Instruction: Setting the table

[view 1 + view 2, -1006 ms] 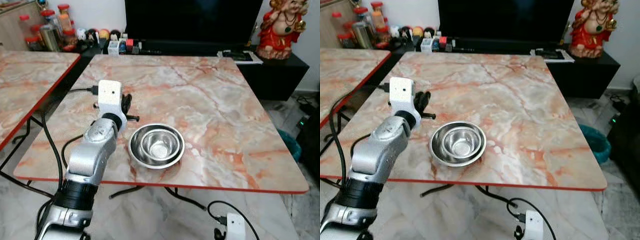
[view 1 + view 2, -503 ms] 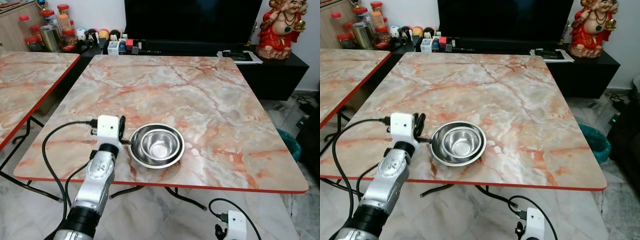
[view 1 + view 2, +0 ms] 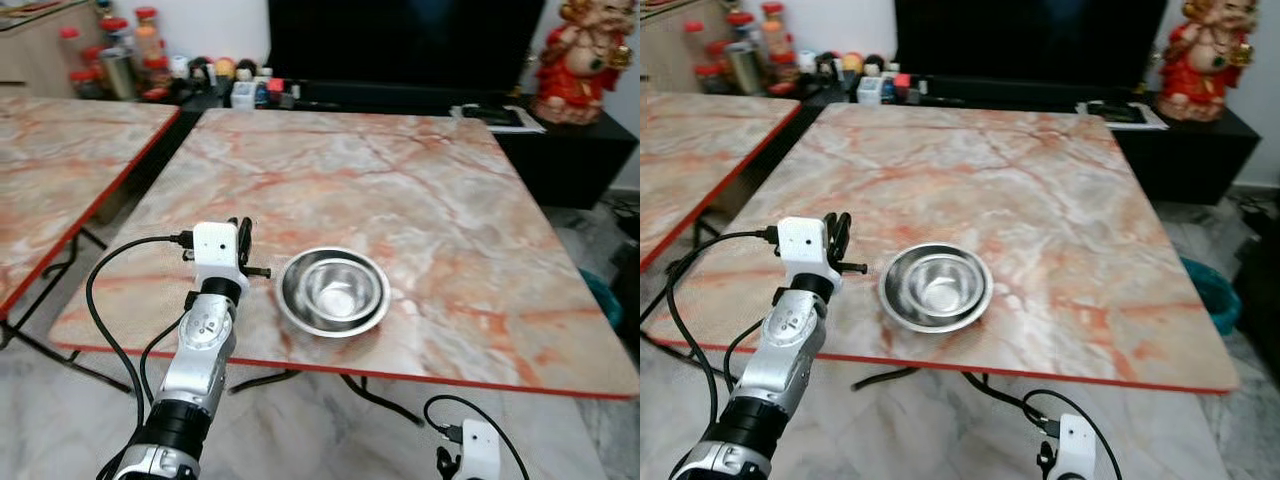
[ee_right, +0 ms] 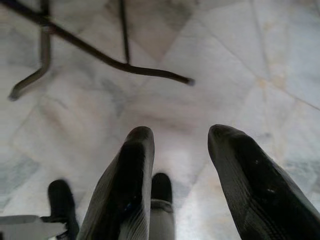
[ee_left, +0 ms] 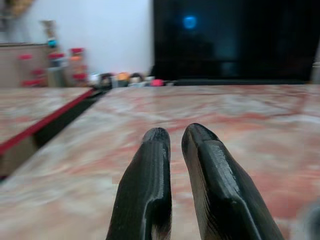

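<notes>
Beside nested bowls (image 3: 333, 292), left end effector (image 3: 241, 236) (withdrawn, lowered)

Counts on and around the marble tables

Two marble tables (image 3: 420, 200) (image 3: 60, 170) are standing side by side, two nested steel bowls (image 3: 333, 291) are sitting on one, and one red figurine (image 3: 585, 55) is standing beside one dark screen (image 3: 400, 40).

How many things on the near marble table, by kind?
Steel bowls: 2, a small bowl nested inside a large bowl
Grippers over the table: 1, the left gripper, beside the bowls
Total: 3
</notes>
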Robot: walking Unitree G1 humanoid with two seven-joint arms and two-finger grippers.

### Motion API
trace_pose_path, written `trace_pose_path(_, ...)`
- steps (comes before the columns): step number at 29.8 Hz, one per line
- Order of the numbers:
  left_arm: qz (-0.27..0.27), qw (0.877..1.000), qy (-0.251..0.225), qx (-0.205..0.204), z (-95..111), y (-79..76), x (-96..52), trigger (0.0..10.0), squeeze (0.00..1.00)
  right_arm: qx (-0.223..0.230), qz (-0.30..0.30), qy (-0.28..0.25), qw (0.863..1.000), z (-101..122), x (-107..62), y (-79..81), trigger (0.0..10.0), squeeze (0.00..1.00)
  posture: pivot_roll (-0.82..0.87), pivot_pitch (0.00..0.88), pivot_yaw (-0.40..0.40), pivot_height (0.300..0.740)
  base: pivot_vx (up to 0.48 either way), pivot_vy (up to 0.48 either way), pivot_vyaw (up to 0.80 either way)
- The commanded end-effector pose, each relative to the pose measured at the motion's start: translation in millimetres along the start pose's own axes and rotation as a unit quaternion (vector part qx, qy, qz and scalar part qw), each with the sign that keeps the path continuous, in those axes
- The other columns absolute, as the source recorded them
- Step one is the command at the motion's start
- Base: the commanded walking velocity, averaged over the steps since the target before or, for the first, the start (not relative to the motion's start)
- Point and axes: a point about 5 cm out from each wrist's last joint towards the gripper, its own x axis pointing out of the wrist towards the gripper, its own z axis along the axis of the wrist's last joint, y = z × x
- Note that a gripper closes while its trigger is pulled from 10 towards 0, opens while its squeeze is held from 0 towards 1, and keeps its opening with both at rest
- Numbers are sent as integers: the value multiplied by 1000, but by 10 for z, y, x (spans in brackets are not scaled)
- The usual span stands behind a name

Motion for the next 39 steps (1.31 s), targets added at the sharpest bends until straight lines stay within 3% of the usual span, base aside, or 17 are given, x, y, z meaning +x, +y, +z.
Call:
trace_pose_path(1,3,1000,-11,-8,42,17,34,10000,0,6,-1,-4,1000,8,1,9,10000,0,38,0,-29,736,0,337,0)
trace_pose_path(39,-17,999,-34,-12,200,-48,116,10000,0,3,6,-3,1000,-3,0,61,10000,0,46,0,-7,736,0,375,0)
